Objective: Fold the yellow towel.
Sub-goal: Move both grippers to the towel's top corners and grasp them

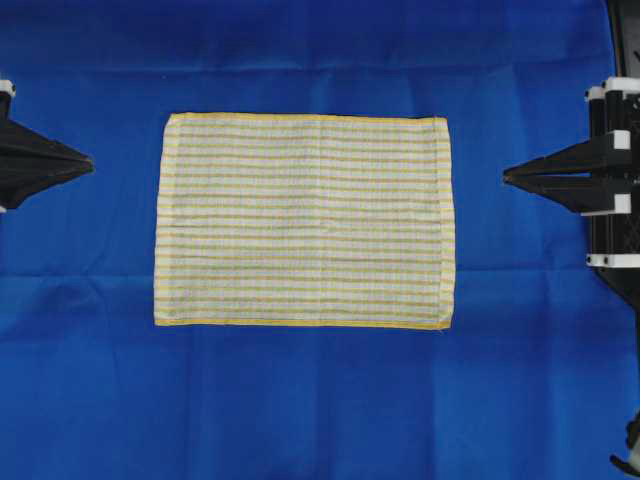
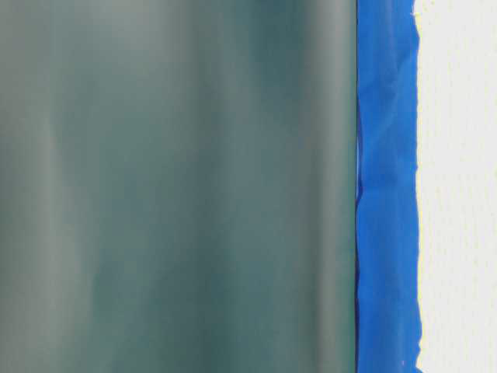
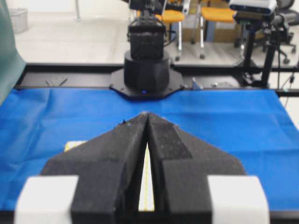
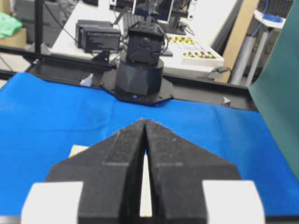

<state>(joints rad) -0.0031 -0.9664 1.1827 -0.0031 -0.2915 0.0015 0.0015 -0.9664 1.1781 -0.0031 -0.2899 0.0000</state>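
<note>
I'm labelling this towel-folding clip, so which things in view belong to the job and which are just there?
Belong to the job:
- yellow towel, spread flat and unfolded
- left gripper, shut, clear of the towel
- right gripper, shut, clear of the towel

Just there:
- blue cloth under the towel
- green backdrop

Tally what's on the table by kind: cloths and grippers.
Yellow towel: 1
Blue cloth: 1
Grippers: 2, left gripper and right gripper, both shut, holding nothing
Total: 4
</note>
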